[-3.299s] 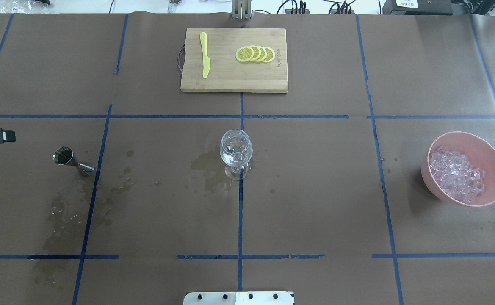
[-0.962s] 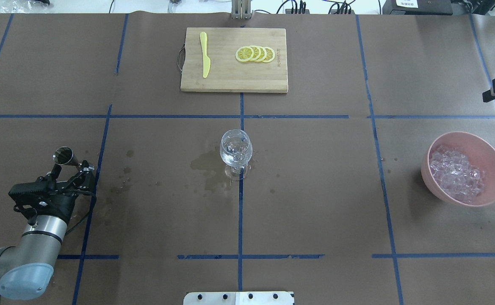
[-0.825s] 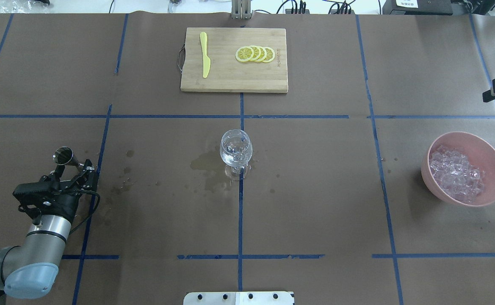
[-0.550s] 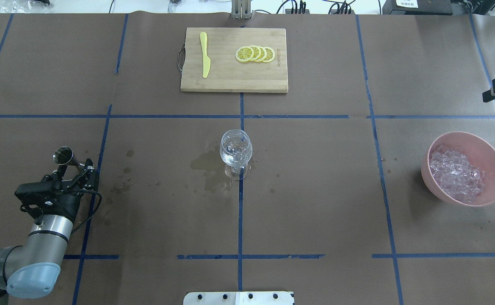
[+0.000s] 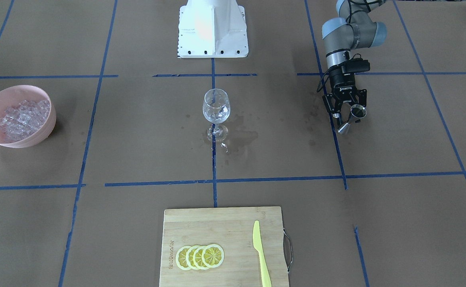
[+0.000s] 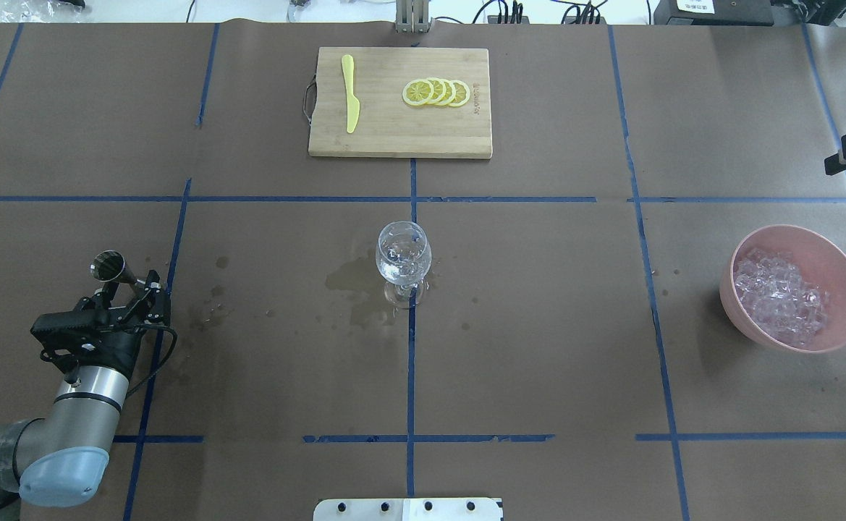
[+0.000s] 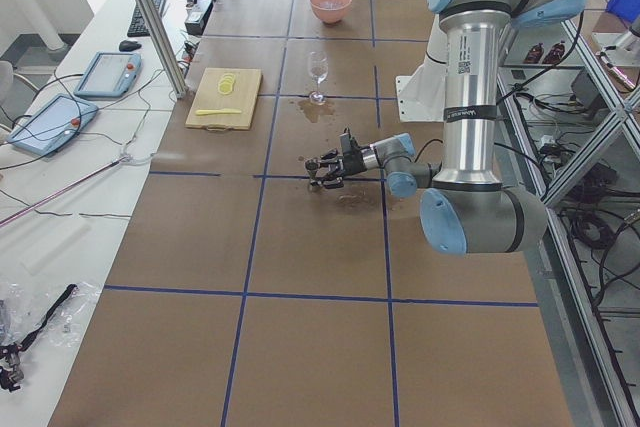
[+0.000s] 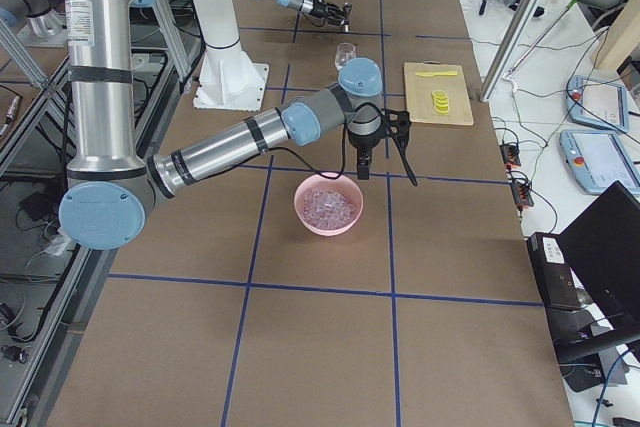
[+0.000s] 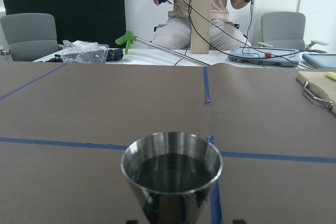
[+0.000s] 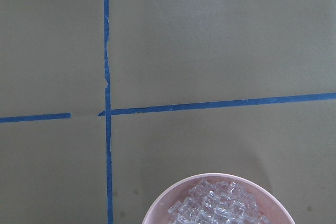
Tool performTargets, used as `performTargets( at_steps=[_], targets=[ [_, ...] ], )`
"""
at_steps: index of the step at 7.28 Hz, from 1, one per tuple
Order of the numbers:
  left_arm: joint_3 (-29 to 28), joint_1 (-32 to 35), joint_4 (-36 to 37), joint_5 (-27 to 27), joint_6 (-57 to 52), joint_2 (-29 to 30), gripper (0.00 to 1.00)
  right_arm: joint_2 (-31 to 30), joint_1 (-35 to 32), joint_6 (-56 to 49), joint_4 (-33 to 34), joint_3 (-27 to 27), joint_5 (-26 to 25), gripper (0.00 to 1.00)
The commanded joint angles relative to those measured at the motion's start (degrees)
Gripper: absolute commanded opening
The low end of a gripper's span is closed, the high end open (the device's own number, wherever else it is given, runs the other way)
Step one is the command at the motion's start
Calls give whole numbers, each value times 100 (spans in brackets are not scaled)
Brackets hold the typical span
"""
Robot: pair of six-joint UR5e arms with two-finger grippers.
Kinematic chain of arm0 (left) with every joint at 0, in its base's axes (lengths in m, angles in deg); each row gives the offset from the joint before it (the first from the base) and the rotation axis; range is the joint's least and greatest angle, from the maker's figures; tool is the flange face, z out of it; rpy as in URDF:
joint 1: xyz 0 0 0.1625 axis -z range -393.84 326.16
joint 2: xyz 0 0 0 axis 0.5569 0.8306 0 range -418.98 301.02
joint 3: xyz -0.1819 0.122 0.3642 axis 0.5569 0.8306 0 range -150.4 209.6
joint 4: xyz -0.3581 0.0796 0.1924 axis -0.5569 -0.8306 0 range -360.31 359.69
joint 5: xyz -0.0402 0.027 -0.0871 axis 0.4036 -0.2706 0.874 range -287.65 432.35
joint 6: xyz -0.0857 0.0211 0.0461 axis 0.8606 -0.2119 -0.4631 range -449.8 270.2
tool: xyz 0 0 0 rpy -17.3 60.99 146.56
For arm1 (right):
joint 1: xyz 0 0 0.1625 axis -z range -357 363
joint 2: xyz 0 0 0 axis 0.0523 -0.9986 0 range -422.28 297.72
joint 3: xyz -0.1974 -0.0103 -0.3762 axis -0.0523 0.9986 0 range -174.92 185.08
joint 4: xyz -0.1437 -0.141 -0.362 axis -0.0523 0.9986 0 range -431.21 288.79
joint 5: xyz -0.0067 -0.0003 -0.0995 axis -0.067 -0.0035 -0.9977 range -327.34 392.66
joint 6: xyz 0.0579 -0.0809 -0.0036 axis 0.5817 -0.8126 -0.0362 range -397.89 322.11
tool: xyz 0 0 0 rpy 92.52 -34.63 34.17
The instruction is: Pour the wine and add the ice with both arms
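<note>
Left gripper (image 6: 131, 284) at jigger (image 6: 110, 265), right gripper (image 8: 389, 175) near ice bowl
Left fingers apart, straddling the jigger's waist; wine (image 9: 171, 170) sits in its cup. Stemmed glass (image 6: 404, 260) upright mid-table. Ice (image 6: 777, 297) piled in pink bowl (image 6: 839, 278) at right; right fingers wide apart. Cutting board (image 6: 394, 137) with lemon slices (image 6: 437, 92) and knife (image 6: 350, 94) at far edge

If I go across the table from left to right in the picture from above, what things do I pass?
metal cup → yellow knife → wine glass → pink bowl full of ice
</note>
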Motion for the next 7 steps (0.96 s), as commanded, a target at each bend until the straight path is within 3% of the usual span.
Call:
performTargets(
  at_steps=[1, 2, 3, 4, 7],
  targets=[
    [-13, 25, 0, -2, 0, 0, 55, 3, 0, 0, 0, 0, 9, 100],
    [-22, 25, 0, -2, 0, 0, 47, 3, 0, 0, 0, 0, 17, 100],
    [-22, 25, 0, -2, 0, 0, 28, 3, 0, 0, 0, 0, 17, 100],
    [-22, 42, -9, -2, 0, 0, 0, 3, 0, 0, 0, 0, 26, 100],
    [258, 191, -17, -2, 0, -17, 0, -32, 0, 0, -9, 0, 26, 100]
  ],
)
